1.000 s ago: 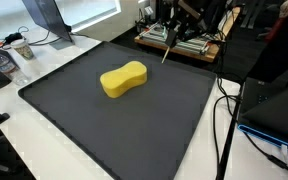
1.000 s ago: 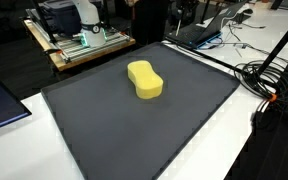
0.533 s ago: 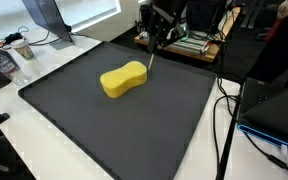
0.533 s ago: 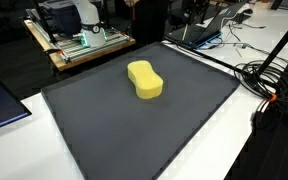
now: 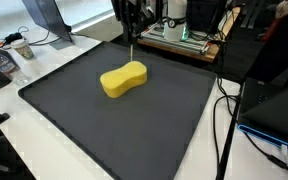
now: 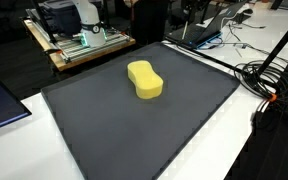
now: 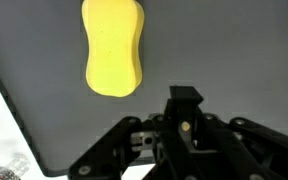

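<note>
Yellow foam first: the sponge [image 5: 124, 79] lies flat on the dark mat [image 5: 174, 130] that covers your bench [image 5: 44, 150]; it sits toward the mat's far half, well inside the edges, and in both exterior views nothing rests on it or against it. Your claw [image 5: 133, 24] hangs over the mat's far edge, near the sponge but apart from it; it is clenched, and a thin pale rod [image 5: 134, 50] points down from it, so I judge the rod to be gripped, though the wrist view is too dark between the fingers to confirm. The rod's tip stands just beyond the sponge; whether it touches the mat I cannot tell. As I read it, the rod is in hand; the sponge is untouched, and no contact with it is yet made.
</note>
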Robot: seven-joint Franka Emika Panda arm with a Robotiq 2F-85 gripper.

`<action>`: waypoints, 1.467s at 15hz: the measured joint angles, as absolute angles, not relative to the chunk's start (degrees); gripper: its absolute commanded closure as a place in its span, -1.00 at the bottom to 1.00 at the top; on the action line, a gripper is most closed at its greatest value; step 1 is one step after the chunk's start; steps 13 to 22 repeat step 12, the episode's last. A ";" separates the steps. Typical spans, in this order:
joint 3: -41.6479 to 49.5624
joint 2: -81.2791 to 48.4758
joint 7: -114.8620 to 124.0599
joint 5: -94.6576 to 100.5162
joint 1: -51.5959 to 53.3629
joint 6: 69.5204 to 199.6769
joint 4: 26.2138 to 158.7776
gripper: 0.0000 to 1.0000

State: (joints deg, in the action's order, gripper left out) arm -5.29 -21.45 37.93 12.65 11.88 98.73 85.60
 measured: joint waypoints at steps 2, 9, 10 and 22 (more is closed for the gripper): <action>-4.75 -20.01 34.43 12.03 10.70 98.63 86.22 0.92; -3.43 -6.29 19.98 7.73 5.73 99.23 98.71 0.92; -3.24 -3.44 18.28 7.55 5.15 99.43 101.39 0.92; -2.72 2.47 14.88 7.17 4.18 100.15 106.76 0.92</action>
